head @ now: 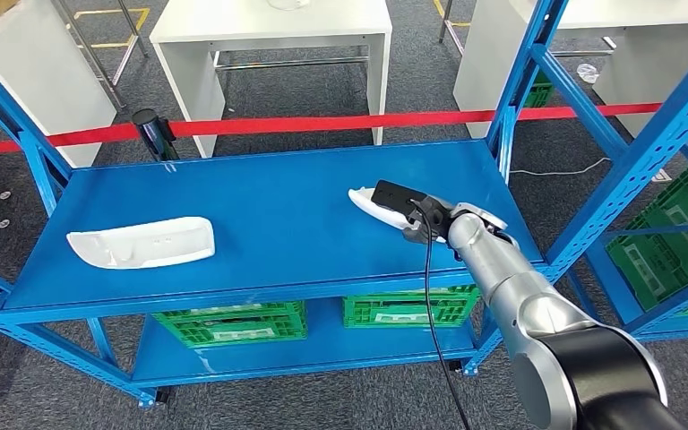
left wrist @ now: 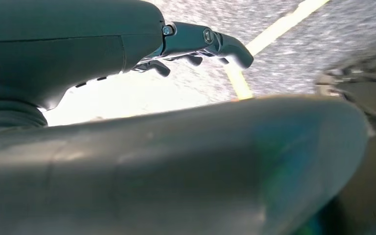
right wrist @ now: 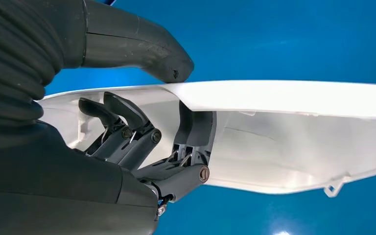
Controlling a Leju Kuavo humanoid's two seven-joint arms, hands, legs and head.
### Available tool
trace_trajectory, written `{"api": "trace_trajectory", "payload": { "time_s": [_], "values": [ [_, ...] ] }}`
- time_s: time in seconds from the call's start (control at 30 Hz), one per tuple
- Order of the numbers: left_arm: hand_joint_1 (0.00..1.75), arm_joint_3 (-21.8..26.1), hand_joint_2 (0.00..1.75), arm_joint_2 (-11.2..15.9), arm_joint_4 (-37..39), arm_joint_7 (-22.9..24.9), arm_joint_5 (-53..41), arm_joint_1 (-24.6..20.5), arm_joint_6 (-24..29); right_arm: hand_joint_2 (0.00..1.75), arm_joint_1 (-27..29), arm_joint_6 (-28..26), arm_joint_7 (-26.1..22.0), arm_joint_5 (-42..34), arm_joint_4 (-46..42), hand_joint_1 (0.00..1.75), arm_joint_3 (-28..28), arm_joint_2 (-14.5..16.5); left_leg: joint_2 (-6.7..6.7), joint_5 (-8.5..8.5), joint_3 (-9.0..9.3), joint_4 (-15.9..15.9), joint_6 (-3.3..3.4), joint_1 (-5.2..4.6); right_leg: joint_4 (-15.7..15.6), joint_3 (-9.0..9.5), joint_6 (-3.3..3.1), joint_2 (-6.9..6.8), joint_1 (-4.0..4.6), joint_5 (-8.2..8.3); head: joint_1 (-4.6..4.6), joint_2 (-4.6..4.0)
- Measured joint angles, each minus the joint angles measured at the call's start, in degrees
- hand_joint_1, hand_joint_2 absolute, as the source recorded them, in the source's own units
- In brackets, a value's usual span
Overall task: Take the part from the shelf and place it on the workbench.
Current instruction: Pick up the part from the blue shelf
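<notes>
**Right hand closed on white part at shelf top**

Nearest the head camera, the right arm (head: 537, 313) is extended over the blue shelf (head: 269, 193). The right hand (head: 425, 218) is closed on a white part (right wrist: 284, 137): the thumb (right wrist: 137, 46) is pressed on its upper face and the dark fingers (right wrist: 127, 127) are curled into its hollow underside. The part is located at the right of the top level. A second white part (head: 141, 242) is lying at the left of that level, well apart. Green crates (head: 233, 322) are stored on the lower level; their contents cannot be told. The left hand (left wrist: 196, 46) is seen above grey floor with its fingers extended, only slightly bent, and nothing held. A red barrier tape (head: 340, 124) and white tables (head: 273, 40) are positioned behind the shelf.
</notes>
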Motion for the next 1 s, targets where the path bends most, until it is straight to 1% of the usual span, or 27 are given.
{"api": "trace_trajectory", "payload": {
  "time_s": [0.13, 0.27, 0.43, 0.73, 1.0],
  "values": [
    [0.00, 0.87, 1.75, 0.00, -0.07, -2.61, 0.80, -0.10, 0.00, 1.75, -0.17, -1.80, -2.10, 0.69, -0.03, 1.75, 0.00, -0.06, 0.01, 0.00, 0.00, 0.00, 0.00, 0.00, 0.00, -0.01, 0.00, 0.01, -0.01, 0.01, 0.00, 0.00],
    [0.00, 1.16, 1.75, 0.00, -0.15, -4.04, 0.88, -0.43, 0.00, 1.75, -1.52, -2.56, -2.96, 1.94, -0.13, 1.75, 0.02, -0.13, 0.00, 0.02, -0.03, 0.00, 0.00, 0.00, 0.01, -0.02, -0.01, -0.01, -0.01, 0.03, 0.00, 0.00],
    [0.00, 1.71, 1.75, -0.01, -0.16, -4.49, 1.12, -1.20, 0.00, 1.75, -5.09, -2.13, -2.79, 2.85, -0.33, 1.75, 0.24, 0.03, -0.02, 0.04, -0.06, 0.00, -0.03, 0.00, 0.02, -0.04, -0.02, -0.01, 0.00, 0.04, -0.01, 0.00],
    [0.00, 2.82, 1.75, -0.27, -0.18, -5.47, 2.53, -1.63, 0.00, 1.75, -11.22, -1.48, -2.77, 3.58, -0.77, 1.75, 2.11, 2.03, -0.03, 0.03, -0.13, 0.00, -0.03, 0.00, 0.03, -0.11, -0.03, -0.04, 0.02, 0.01, -0.01, 0.00],
    [0.00, 4.65, 1.75, -0.54, -0.22, -6.07, 3.96, -1.83, 0.00, 1.75, -13.26, -1.39, -2.88, 3.54, -0.99, 1.75, 3.34, 3.14, -0.05, 0.03, -0.16, 0.00, -0.02, 0.00, 0.02, -0.11, -0.01, -0.10, 0.00, 0.00, 0.00, 0.00]
  ]
}}
